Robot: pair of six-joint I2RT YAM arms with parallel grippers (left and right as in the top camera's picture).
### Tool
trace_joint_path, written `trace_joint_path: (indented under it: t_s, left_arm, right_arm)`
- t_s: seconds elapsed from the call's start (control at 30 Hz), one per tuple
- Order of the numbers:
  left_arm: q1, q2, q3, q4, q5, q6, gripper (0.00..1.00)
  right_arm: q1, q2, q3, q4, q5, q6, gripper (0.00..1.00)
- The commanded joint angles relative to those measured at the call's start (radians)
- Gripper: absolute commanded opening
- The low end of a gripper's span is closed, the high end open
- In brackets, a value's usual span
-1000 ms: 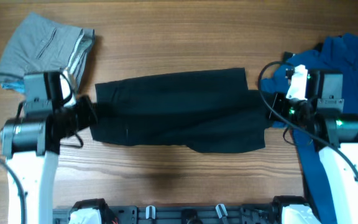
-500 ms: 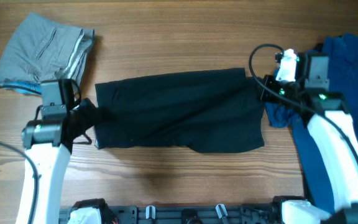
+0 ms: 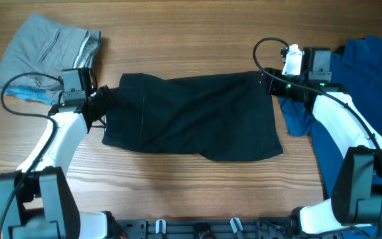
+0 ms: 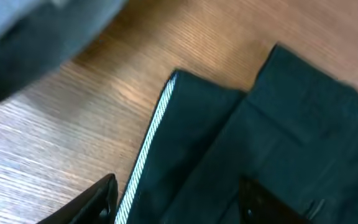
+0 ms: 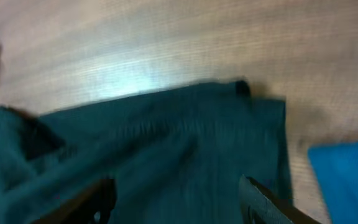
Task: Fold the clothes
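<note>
The clothes (image 3: 191, 116), a black garment, lie folded in a wide band across the middle of the table. My left gripper (image 3: 106, 103) hovers at the band's far left corner, jaws open. In the left wrist view the left gripper (image 4: 179, 208) straddles the black cloth (image 4: 291, 124) and its white dotted lining (image 4: 148, 149), with cloth lying loose between the fingers. My right gripper (image 3: 265, 83) is at the far right corner, also open. The right wrist view shows the right gripper (image 5: 179, 202) spread above the black cloth (image 5: 154, 137), gripping nothing.
A grey folded garment (image 3: 45, 50) lies at the far left, right behind my left arm, and shows blurred (image 4: 30, 37) in the left wrist view. A bright blue shirt (image 3: 367, 99) covers the right side under my right arm; its edge (image 5: 347, 180) borders the black cloth.
Both grippers moved away from the near side toward the far edge, carrying the garment's ends over, then opened and let the cloth go.
</note>
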Motion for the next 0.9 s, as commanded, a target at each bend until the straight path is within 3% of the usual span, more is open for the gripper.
trace_joint_path:
  t_s: [0.0, 0.03, 0.13, 0.3, 0.4, 0.53, 0.63, 0.87]
  left_arm:
    - [0.002, 0.024, -0.004, -0.069, 0.073, 0.029, 0.52]
    - [0.002, 0.024, -0.004, -0.115, 0.07, 0.053, 0.52]
    - [0.002, 0.024, -0.004, -0.151, 0.066, 0.054, 0.56]
    - [0.002, 0.023, -0.003, -0.168, 0.086, 0.082, 0.6]
    - [0.002, 0.005, 0.037, -0.14, 0.133, 0.186, 0.58]
    - [0.002, 0.001, 0.083, 0.01, 0.141, 0.185, 0.69]
    - [0.001, 0.017, 0.083, 0.116, 0.148, 0.186, 0.7]
    - [0.001, 0.165, 0.083, 0.4, 0.228, 0.182, 0.64]
  right_arm:
    - [-0.004, 0.001, 0.008, -0.106, -0.032, -0.019, 0.6]
    - [-0.004, 0.001, 0.008, -0.195, -0.018, -0.02, 0.59]
    - [-0.004, 0.001, 0.008, -0.249, 0.012, -0.021, 0.61]
    - [-0.004, 0.001, 0.008, -0.259, 0.014, -0.027, 0.59]
    - [-0.005, -0.001, 0.008, -0.191, 0.014, -0.017, 0.57]
    - [-0.004, 0.005, 0.008, 0.051, 0.137, 0.017, 0.61]
    - [-0.004, 0.038, 0.008, 0.107, 0.203, 0.026, 0.63]
    - [-0.004, 0.17, 0.008, 0.156, 0.149, 0.026, 0.63]
